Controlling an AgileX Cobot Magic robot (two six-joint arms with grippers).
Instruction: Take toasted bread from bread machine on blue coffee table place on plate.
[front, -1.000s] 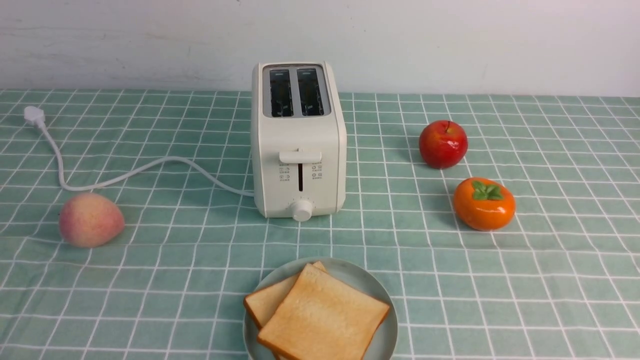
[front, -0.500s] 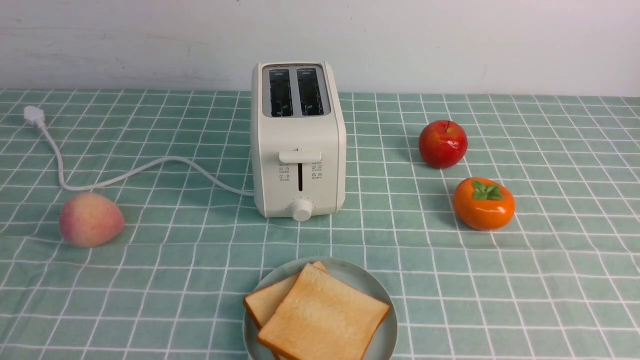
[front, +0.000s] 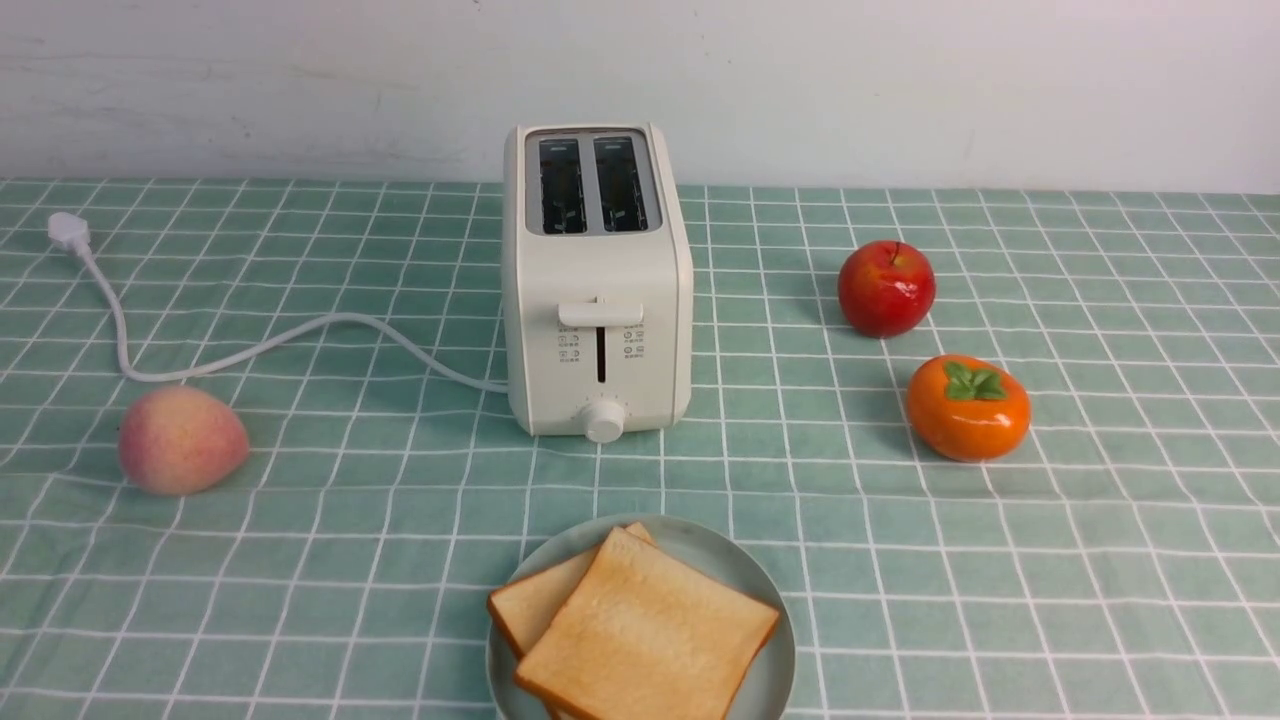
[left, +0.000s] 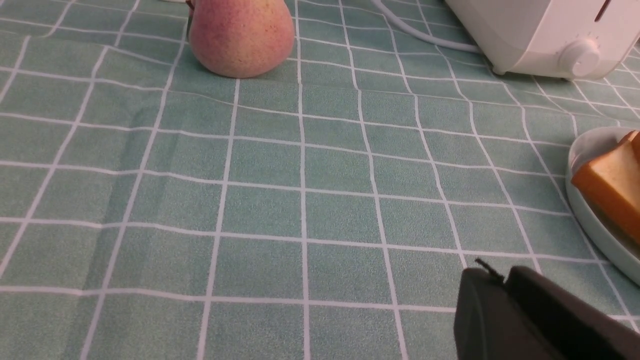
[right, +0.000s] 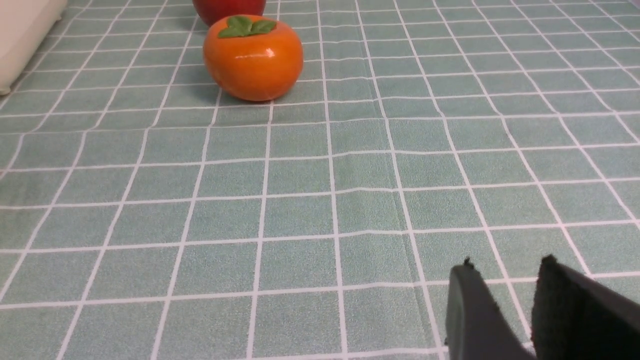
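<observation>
Two slices of toasted bread (front: 645, 635) lie overlapping on the plate (front: 720, 555) at the front middle of the blue coffee table (front: 300, 560). The bread machine (front: 598, 280) stands behind it with both slots empty. No gripper shows in the front view. In the left wrist view my left gripper (left: 500, 275) is shut and empty, low over the cloth, with the plate (left: 590, 150) and toast (left: 607, 185) a short way off. In the right wrist view my right gripper (right: 505, 265) is empty with a narrow gap between its fingers, over bare cloth.
A peach (front: 182, 440) lies at the left, near the toaster's white cord (front: 250, 350) and plug (front: 68, 232). A red apple (front: 886, 288) and an orange persimmon (front: 968, 407) sit at the right. A white wall runs along the table's back edge.
</observation>
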